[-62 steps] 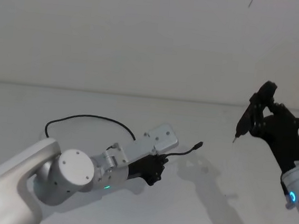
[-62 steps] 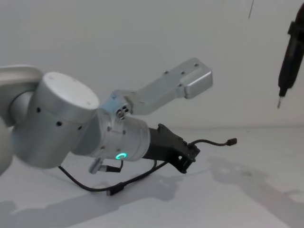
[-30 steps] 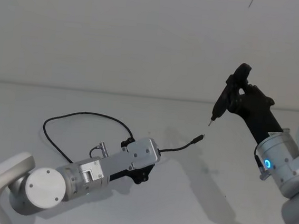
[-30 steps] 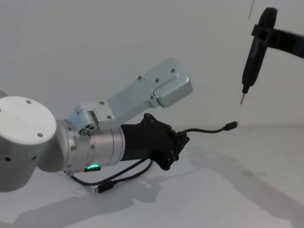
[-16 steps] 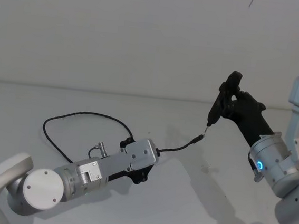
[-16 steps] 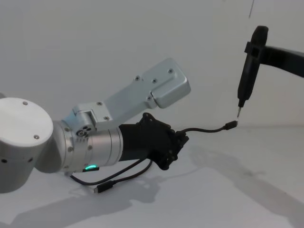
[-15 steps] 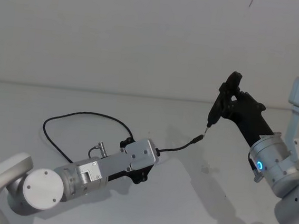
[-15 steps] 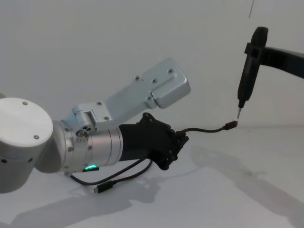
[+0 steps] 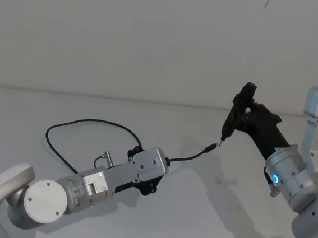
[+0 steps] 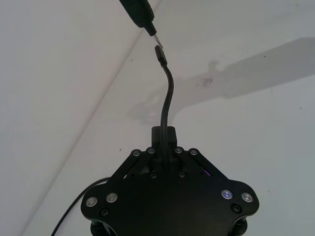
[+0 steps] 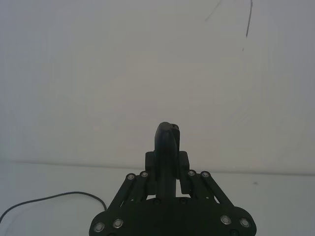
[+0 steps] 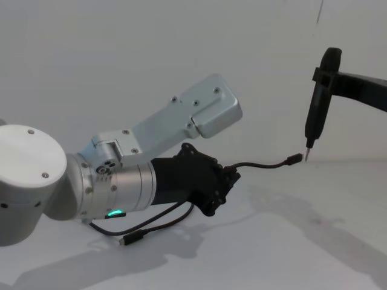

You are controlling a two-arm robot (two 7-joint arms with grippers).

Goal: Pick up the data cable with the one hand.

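The data cable (image 9: 189,157) is a thin black cord. My left gripper (image 9: 163,165) is shut on it, low over the white table. In the left wrist view the cable (image 10: 169,93) rises from between the fingers (image 10: 164,135) to a small plug (image 10: 160,52). Behind the arm the rest of the cord loops across the table (image 9: 91,122), and its other plug (image 12: 130,240) lies under the wrist. My right gripper (image 9: 251,114) is shut on a slim black pen-shaped tool (image 12: 315,109). The tool's metal tip (image 12: 307,156) hangs right beside the raised plug (image 12: 294,159); I cannot tell if they touch.
The white table (image 9: 206,213) meets a plain white wall along a back edge (image 9: 149,101). My left forearm (image 9: 78,193) lies low across the near left. The right arm (image 9: 296,183) stands at the right with a silver bracket (image 9: 317,112) above it.
The right arm has carried the pen-shaped tool left and down until its tip sits by the cable's raised plug. The left gripper has held the cable still over the last second.
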